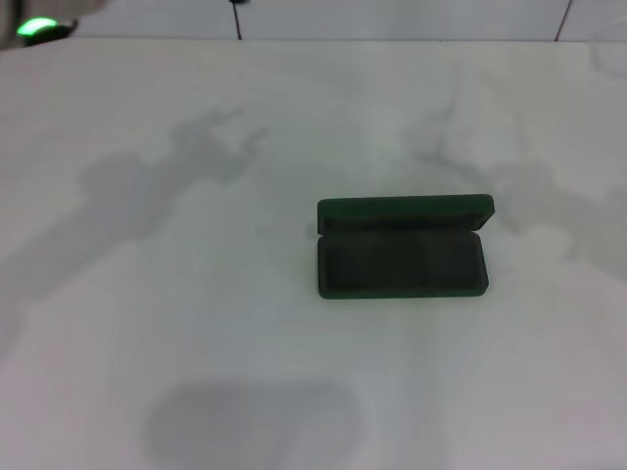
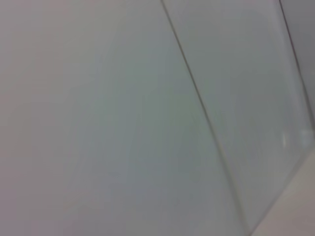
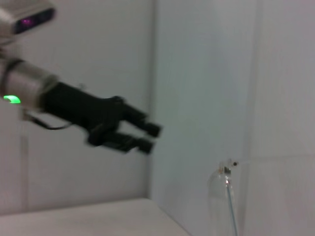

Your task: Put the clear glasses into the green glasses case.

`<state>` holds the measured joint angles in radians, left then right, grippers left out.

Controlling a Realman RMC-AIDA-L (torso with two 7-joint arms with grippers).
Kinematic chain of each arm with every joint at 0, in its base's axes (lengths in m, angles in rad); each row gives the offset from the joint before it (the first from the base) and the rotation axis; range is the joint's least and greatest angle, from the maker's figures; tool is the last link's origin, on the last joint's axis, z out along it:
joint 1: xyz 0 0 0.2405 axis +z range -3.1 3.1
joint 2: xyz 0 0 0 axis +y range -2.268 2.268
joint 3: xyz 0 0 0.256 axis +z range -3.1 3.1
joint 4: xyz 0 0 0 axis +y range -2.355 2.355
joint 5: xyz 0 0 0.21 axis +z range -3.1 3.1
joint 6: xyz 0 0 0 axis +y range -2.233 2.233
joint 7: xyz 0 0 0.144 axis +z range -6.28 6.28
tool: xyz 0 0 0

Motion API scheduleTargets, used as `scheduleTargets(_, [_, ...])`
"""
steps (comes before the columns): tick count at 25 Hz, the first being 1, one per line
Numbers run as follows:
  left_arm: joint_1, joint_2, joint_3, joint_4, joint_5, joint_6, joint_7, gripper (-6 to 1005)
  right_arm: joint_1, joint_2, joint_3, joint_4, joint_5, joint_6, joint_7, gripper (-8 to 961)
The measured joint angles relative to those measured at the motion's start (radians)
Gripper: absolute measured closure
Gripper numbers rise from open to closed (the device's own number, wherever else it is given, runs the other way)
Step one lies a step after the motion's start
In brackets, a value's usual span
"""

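The green glasses case point(image 1: 402, 247) lies open on the white table, right of centre in the head view, with its lid standing up at the far side and its dark lining bare. The clear glasses point(image 3: 225, 196) show faintly at the head view's top right corner and in the right wrist view, held up in the air before the wall close to that camera, one thin arm and hinge visible. That places them in my right gripper, which is itself outside every picture. My left gripper point(image 3: 149, 137) shows in the same view, raised above the table, open and holding nothing.
The white table point(image 1: 196, 294) carries only the arms' shadows around the case. A wall of pale panels point(image 2: 147, 118) with dark seams stands behind. A green light point(image 1: 37, 27) glows at the far left corner.
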<state>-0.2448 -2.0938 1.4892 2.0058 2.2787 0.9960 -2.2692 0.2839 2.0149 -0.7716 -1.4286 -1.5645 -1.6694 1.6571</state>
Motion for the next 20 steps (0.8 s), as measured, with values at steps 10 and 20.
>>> scheduleTargets(10, [0.137,-0.001,-0.216,-0.246,-0.837,0.083,0.408,686,0.168,-0.001,-0.042,0.370,0.052,-0.208,-0.203,896])
scheduleTargets(20, [0.118,-0.001,-0.255,-0.537,-1.158,0.346,0.592,753,0.315,0.005,-0.250,0.565,0.048,-0.232,-0.313,896])
